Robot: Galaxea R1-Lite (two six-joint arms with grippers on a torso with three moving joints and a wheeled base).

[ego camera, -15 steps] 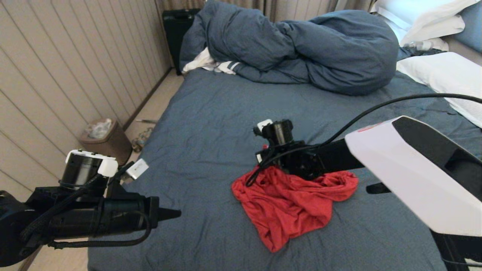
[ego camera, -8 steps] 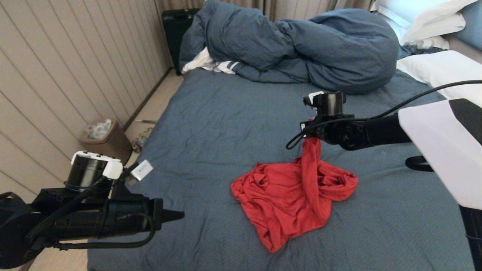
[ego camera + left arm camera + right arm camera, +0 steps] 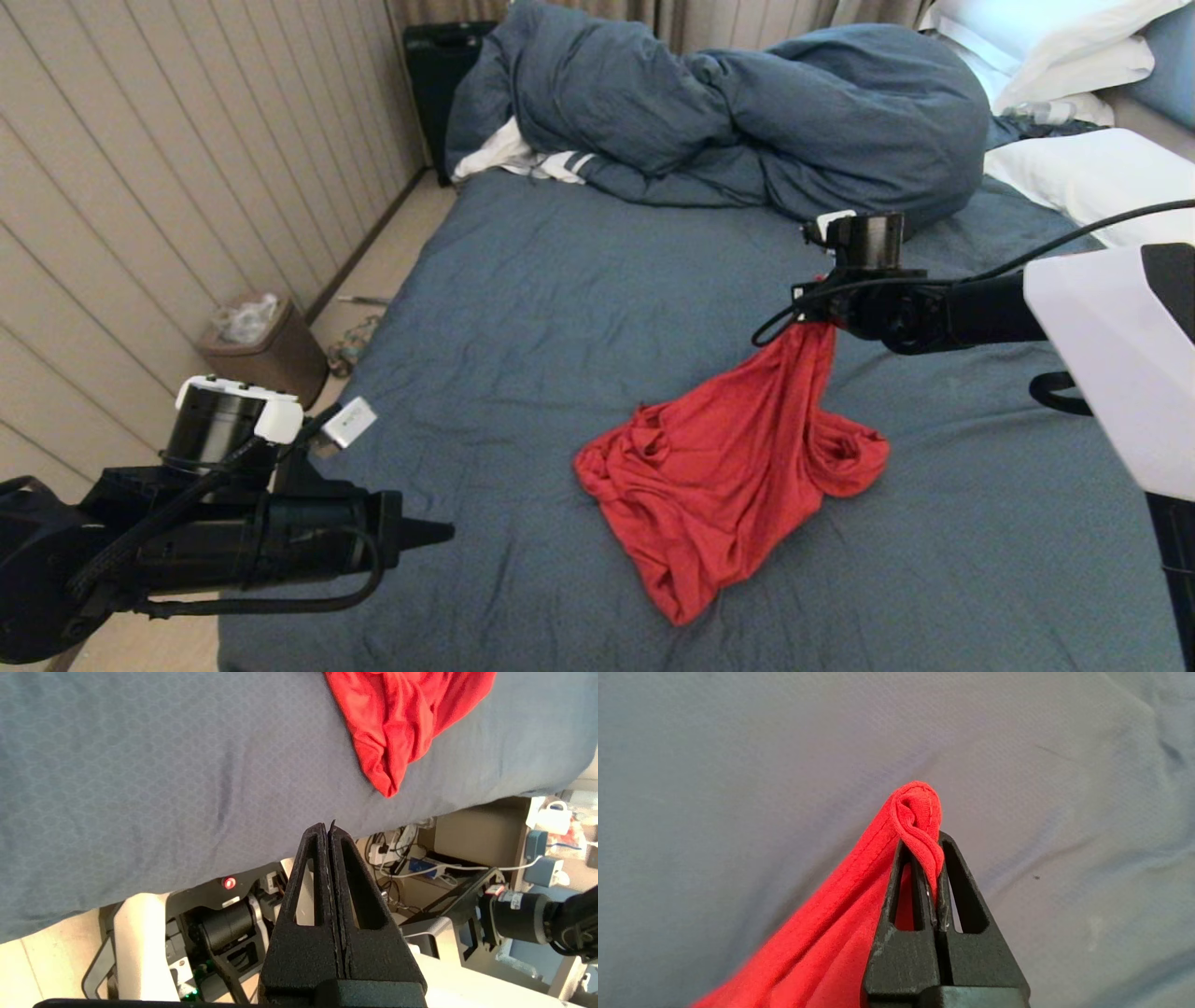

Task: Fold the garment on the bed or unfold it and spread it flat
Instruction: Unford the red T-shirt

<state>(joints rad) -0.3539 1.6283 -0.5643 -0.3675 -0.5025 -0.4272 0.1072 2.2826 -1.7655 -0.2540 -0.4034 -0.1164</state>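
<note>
Right gripper [image 3: 810,315] clenched on a hemmed edge of the red shirt [image 3: 724,481], held above the bed [image 3: 560,308] right of centre. Shirt hangs from it down and to the left, rest crumpled on the sheet, mid-near. Left gripper [image 3: 446,533] clamped empty, at the bed's near-left edge, well apart from shirt.

1. The red knit-cloth T-shirt [image 3: 719,485] looked soft and matt, with a stitched hem [image 3: 920,812].
2. The dark blue-grey cloth bed sheet [image 3: 523,308] was matt, finely textured and wrinkled.
3. The black right gripper fingers [image 3: 901,933] looked like grainy, matt plastic.
4. The white arm shell [image 3: 1111,355], at frame right, was smooth and slightly glossy.
5. The beige wall panelling [image 3: 140,159] appeared smooth.
</note>
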